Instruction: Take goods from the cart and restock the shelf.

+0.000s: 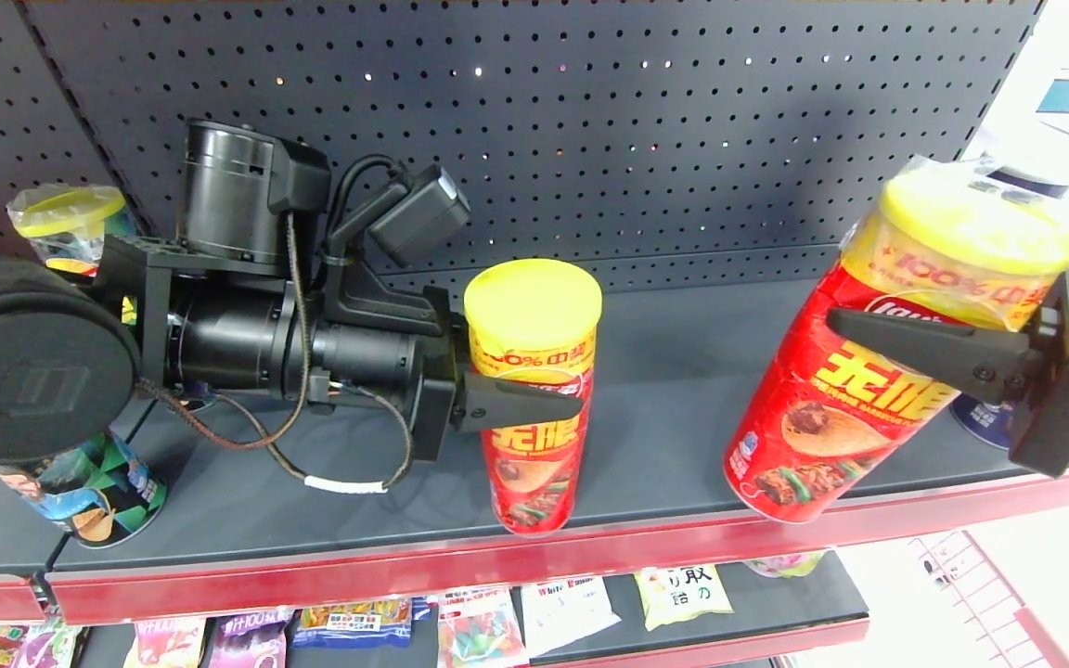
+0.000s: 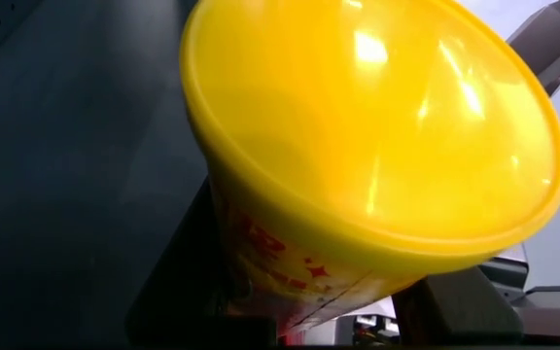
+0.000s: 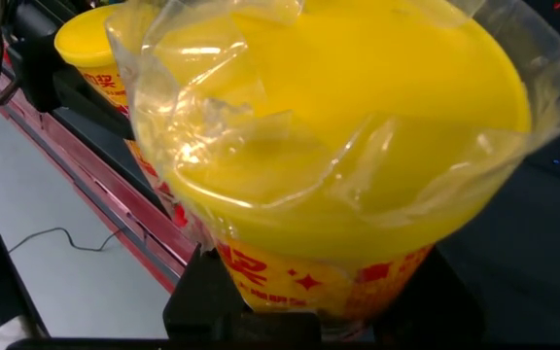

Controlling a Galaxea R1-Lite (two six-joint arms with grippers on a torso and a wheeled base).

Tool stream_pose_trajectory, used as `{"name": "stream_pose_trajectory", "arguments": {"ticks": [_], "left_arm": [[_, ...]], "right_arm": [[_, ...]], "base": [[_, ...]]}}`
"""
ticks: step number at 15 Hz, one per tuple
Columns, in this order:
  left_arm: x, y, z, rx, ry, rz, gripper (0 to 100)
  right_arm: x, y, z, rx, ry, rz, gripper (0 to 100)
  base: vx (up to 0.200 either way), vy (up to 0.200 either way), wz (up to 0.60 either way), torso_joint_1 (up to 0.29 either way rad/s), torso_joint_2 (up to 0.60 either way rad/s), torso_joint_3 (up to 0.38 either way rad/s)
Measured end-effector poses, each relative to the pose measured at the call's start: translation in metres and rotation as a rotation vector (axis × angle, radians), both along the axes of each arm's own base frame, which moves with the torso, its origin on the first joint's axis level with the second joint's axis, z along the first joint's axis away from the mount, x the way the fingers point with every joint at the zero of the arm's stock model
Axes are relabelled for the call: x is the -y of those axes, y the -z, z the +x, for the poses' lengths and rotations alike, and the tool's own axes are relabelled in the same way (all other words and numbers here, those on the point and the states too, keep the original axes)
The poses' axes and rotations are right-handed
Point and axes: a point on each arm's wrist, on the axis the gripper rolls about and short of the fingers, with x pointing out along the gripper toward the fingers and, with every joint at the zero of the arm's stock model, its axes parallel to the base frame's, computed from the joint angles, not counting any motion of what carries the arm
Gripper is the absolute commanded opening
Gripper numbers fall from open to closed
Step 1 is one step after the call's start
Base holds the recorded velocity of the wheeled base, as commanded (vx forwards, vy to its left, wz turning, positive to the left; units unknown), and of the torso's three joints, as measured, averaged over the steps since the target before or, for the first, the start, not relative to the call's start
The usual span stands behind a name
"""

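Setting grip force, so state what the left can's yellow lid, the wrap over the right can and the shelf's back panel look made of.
Yellow lid of the left can: probably glossy plastic, given bright highlights. Wrap over the right can: thin clear film, creased and shiny. Back panel: seemingly painted metal, dark, matte, evenly perforated.

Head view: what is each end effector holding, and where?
Left end effector: upright chip can, gripped on its upper body below the lid. Right end effector: tilted chip can, same place.

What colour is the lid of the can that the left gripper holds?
Plain yellow. The lid shows best in the left wrist view.
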Motion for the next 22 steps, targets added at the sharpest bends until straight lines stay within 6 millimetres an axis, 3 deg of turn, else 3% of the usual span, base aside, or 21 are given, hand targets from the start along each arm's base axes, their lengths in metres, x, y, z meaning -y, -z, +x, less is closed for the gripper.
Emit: {"name": "stream_pose_trajectory", "arguments": {"ticks": [4, 5, 12, 15, 22], "left_arm": [[-0.003, 0.000, 0.000, -0.004, -0.022, 0.005, 0], [-0.003, 0.000, 0.000, -0.004, -0.024, 0.006, 100], [-0.009, 0.002, -0.002, -0.016, -0.050, 0.007, 100], [-0.024, 0.007, -0.012, -0.033, -0.078, 0.019, 100], [-0.074, 0.019, -0.057, -0.054, -0.191, 0.041, 100]], "right_arm": [[-0.002, 0.000, 0.004, -0.007, -0.002, -0.004, 0], [-0.003, 0.000, 0.005, -0.007, -0.003, -0.003, 0], [-0.017, -0.005, 0.025, -0.012, -0.013, -0.013, 0], [-0.033, -0.008, 0.051, -0.011, -0.015, -0.020, 0], [-0.082, 0.004, 0.123, 0.025, -0.091, 0.004, 0]], "base": [[0.000, 0.000, 0.00, 0.000, 0.00, 0.000], [0.000, 0.000, 0.00, 0.000, 0.00, 0.000], [0.000, 0.000, 0.00, 0.000, 0.00, 0.000], [0.000, 0.000, 0.00, 0.000, 0.00, 0.000], [0.000, 0.000, 0.00, 0.000, 0.00, 0.000]]}}
